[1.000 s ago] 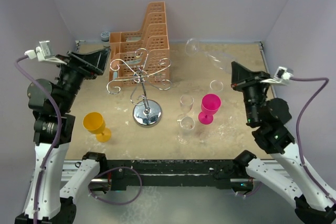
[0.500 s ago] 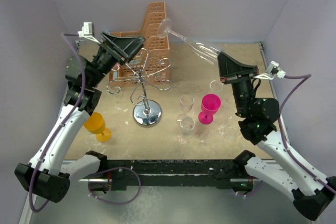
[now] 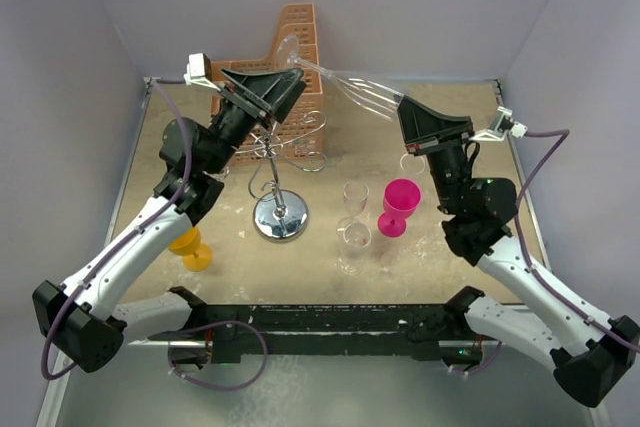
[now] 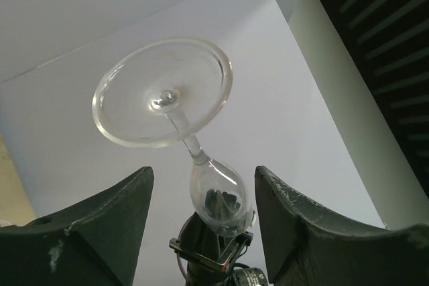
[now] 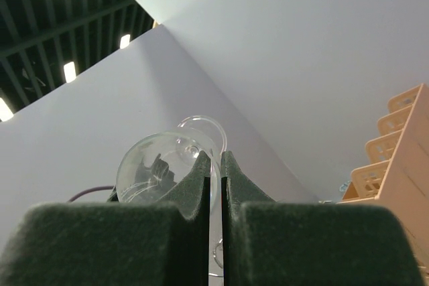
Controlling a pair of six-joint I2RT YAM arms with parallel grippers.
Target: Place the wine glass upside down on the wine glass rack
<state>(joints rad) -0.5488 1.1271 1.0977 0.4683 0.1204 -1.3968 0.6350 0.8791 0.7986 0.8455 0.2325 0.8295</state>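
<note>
Pale lilac walls (image 3: 400,7) close in a sandy table (image 3: 300,272). At the upper centre of the overhead view stands an orange basket (image 3: 300,32) with stepped, perforated compartments; its lower ones are partly hidden behind an arm, so what they hold cannot be told. Just below it is the wire rack (image 3: 272,162), with curled arms on a post and a shiny round base.

The wine glass (image 3: 345,85) is in the air across the upper centre of the frame, lying nearly level above the rack and not touching it. Its foot points to the left and its bowl to the right. The right claw (image 3: 405,112) is pinched tight on the wall of the bowl; in its own camera the fingers (image 5: 214,159) meet on the rim of the glass (image 5: 157,165).

The left claw (image 3: 285,87) is at the foot end with its jaws wide apart and nothing in them. In its camera, the foot of the glass (image 4: 164,95) is above the fingertips (image 4: 202,172).

On the table a pink goblet (image 3: 400,202) stands upright at centre right. Two clear glasses (image 3: 355,195) are just left of it, and a yellow goblet (image 3: 190,245) is at lower left.
</note>
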